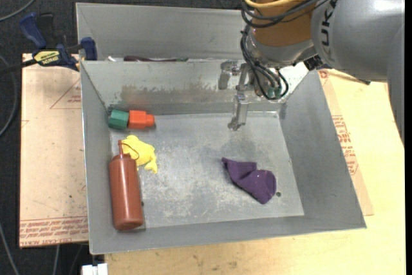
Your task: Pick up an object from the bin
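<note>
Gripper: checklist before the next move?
1. Gripper off every thing: ok, over bare floor by the back wall of the bin.
2. Purple cloth nearest and lying alone: ok.
3. Cloth clear of the walls: ok.
4. Red bottle free of neighbours: not ok, yellow scrap touches its top.
5. Green-orange block clear of the back wall: not ok, lies at its foot.

The bin (193,158) is scuffed matt metal, the purple rag (251,180) soft cloth, the brown bottle (125,193) smooth plastic.
</note>
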